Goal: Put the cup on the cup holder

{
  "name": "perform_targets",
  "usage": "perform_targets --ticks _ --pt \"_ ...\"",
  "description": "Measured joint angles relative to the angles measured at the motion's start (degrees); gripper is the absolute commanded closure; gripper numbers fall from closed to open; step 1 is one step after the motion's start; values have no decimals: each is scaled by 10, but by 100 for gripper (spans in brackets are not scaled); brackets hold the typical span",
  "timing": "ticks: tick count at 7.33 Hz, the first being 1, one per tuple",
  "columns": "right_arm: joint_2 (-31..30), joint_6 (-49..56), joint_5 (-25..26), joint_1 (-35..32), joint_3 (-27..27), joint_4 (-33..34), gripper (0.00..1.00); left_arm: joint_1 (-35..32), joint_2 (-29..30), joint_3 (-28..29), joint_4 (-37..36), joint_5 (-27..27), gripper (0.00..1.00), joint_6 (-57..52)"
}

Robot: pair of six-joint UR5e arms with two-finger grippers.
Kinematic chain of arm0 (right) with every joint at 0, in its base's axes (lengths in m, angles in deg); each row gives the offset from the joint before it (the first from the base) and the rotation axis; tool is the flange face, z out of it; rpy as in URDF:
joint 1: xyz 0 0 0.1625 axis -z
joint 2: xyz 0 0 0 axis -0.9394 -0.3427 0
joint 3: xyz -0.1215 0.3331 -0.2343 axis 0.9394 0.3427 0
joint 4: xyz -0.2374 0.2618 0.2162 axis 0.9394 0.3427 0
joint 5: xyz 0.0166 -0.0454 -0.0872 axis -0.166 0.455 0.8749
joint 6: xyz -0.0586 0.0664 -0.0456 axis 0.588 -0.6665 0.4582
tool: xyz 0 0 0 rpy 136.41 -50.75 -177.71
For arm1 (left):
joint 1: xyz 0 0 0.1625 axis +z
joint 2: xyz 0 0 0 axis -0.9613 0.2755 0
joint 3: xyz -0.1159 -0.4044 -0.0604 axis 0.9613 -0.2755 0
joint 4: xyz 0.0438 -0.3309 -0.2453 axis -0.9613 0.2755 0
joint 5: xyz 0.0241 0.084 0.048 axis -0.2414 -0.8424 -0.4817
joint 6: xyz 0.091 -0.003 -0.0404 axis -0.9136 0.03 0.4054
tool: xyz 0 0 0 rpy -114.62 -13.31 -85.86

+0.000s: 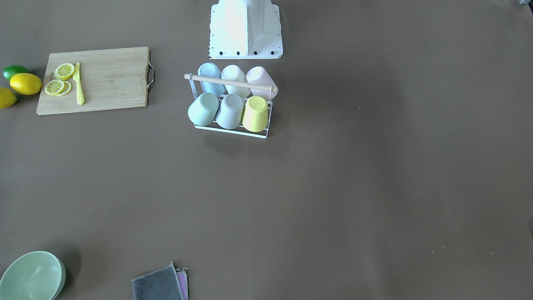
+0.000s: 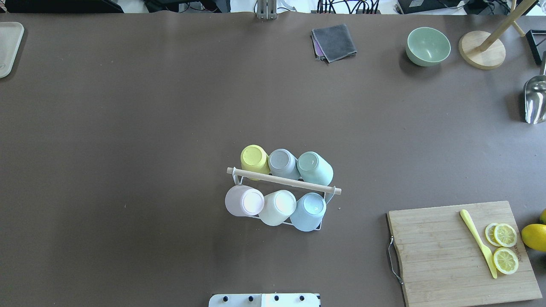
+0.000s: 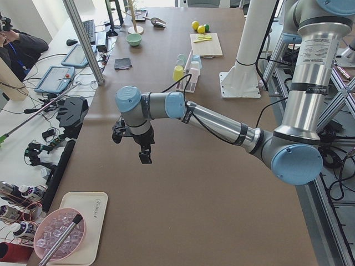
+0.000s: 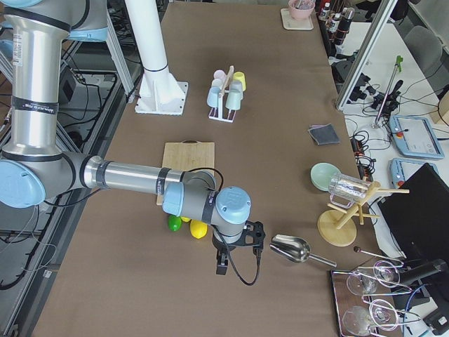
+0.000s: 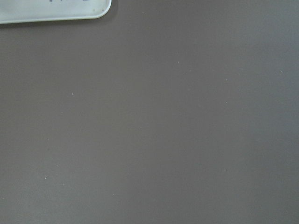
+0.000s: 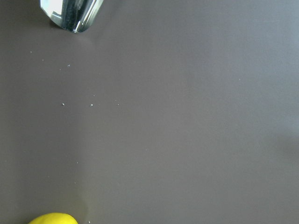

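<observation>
The cup holder [image 2: 283, 181], a white wire rack with a wooden rod across its top, stands at the table's middle near the robot's base. Several cups sit upside down on its prongs, among them a yellow cup [image 2: 254, 157], a mint cup [image 2: 315, 168], a pink cup [image 2: 244, 201] and a blue cup [image 2: 309, 210]. The holder also shows in the front view [image 1: 231, 82]. My left gripper [image 3: 145, 157] hangs above bare table far to the left. My right gripper [image 4: 221, 267] hangs far to the right near the lemons. The right one is open; I cannot tell whether the left is open or shut.
A wooden cutting board [image 2: 448, 256] with a yellow knife [image 2: 477, 241] and lemon slices lies front right, a lemon [image 2: 535, 236] beside it. A green bowl [image 2: 428, 46], grey cloth [image 2: 334, 41], wooden stand [image 2: 482, 55] and metal scoop [image 2: 535, 100] lie far right. A white tray [image 2: 8, 47] lies far left.
</observation>
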Motion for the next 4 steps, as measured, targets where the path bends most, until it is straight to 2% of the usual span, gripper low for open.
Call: perform_targets --ticks 2,4 --pt "2 0 -3 0 -3 -2 0 -1 -32 -9 31 2 2 -2" --pt "3 0 -4 0 -4 -5 0 -3 -107 -16 134 4 2 -4"
